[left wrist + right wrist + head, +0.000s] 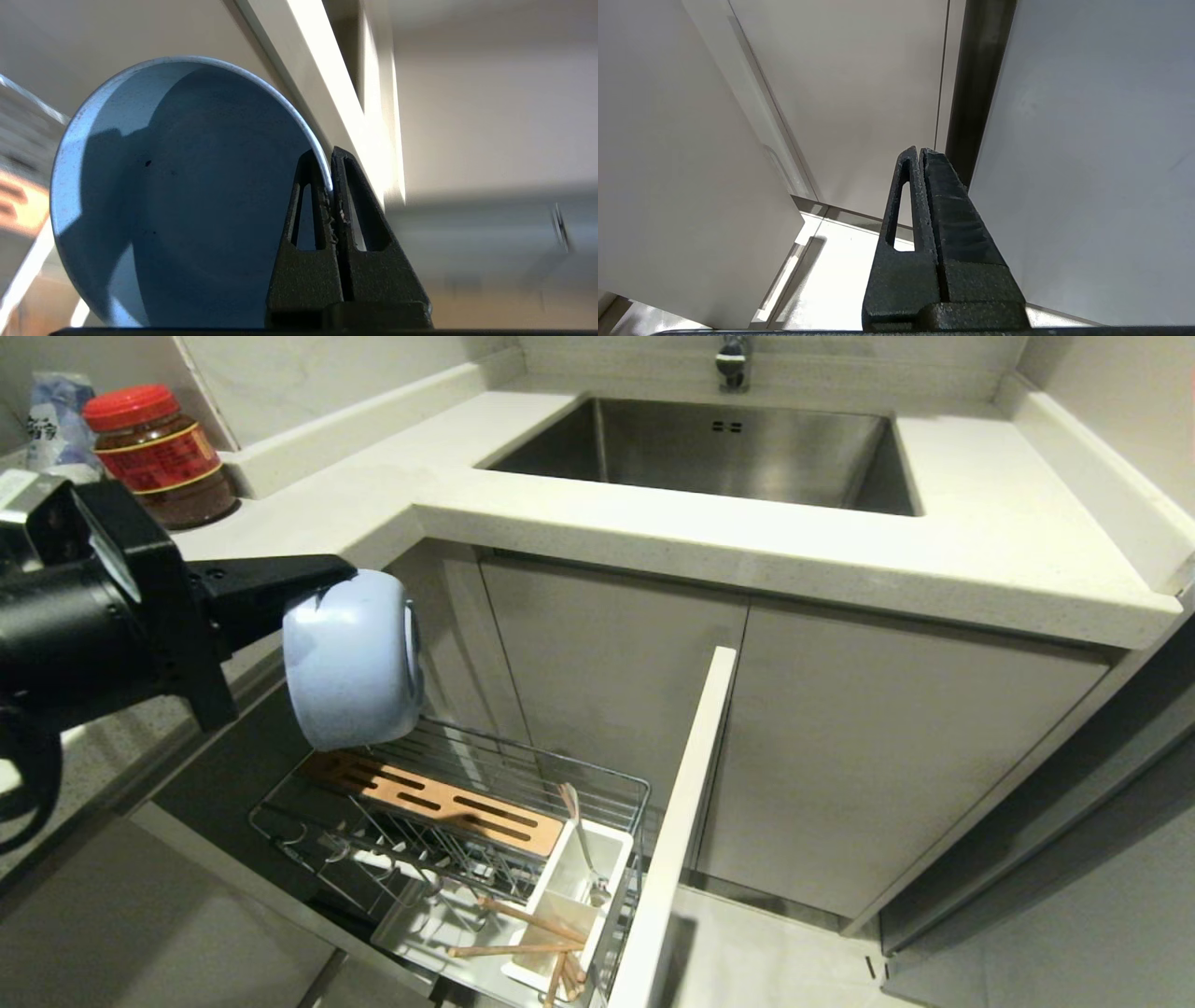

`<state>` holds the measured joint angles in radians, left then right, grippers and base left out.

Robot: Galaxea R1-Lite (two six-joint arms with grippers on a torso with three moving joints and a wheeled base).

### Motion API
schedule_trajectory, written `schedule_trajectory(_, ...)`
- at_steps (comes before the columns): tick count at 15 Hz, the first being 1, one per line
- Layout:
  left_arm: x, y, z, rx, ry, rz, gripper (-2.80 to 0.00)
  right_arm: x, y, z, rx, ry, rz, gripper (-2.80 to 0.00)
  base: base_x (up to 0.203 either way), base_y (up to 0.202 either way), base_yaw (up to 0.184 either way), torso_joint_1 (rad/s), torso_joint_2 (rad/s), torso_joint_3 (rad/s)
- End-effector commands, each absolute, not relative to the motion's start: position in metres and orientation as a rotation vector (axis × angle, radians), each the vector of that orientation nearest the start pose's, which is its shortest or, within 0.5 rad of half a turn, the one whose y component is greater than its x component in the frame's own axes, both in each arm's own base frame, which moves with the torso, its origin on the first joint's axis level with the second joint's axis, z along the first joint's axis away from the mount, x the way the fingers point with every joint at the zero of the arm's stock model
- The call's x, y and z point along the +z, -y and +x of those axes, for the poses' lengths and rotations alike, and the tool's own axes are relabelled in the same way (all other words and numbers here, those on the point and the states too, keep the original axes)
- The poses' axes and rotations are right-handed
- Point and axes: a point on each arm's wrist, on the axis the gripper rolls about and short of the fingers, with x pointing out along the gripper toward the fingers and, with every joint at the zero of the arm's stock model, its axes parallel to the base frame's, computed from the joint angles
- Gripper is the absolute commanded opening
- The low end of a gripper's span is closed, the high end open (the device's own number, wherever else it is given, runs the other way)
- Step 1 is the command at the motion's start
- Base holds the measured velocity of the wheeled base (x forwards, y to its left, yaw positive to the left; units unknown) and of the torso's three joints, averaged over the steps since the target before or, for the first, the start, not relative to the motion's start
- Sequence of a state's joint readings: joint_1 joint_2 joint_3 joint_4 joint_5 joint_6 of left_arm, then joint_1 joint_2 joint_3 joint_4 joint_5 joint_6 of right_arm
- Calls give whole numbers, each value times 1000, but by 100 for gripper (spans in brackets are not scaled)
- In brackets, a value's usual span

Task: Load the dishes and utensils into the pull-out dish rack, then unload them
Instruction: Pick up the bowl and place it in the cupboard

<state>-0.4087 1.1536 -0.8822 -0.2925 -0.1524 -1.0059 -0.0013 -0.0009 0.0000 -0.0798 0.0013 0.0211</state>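
Note:
My left gripper is shut on the rim of the light blue bowl. It holds the bowl on its side in the air, above the back left of the pull-out dish rack. The left wrist view looks into the bowl, with the rim pinched at the left gripper. In the rack's white utensil box a silver spoon stands and wooden chopsticks lean out. The right gripper is shut on nothing, down by the cabinet fronts and outside the head view.
The rack's white front panel juts out from the cabinet, and an orange-brown slotted bar crosses the wire prongs. Above are the counter edge and steel sink. A red-lidded jar stands at the back left.

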Motion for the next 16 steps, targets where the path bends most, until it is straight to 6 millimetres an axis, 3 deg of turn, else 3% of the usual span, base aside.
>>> schedule_trajectory(1,283,76,175,-486,-208,-1012,-280,76,0,-21,1,56,21,-280,0,0,0,0,0,0)
schedule_trajectory(4,266,85,198,-457,-161,-1031,-280,76,0,-21,1,56,21,-280,0,0,0,0,0,0)
schedule_trajectory(9,241,119,228,-322,-121,-1096,-280,76,0,-21,1,55,21,-280,0,0,0,0,0,0)
schedule_trajectory(12,212,138,247,-201,-89,-1120,-280,77,0,-21,1,57,21,-280,0,0,0,0,0,0)
schedule_trajectory(16,184,150,267,-101,-70,-1143,-280,76,0,-21,1,56,21,-280,0,0,0,0,0,0)
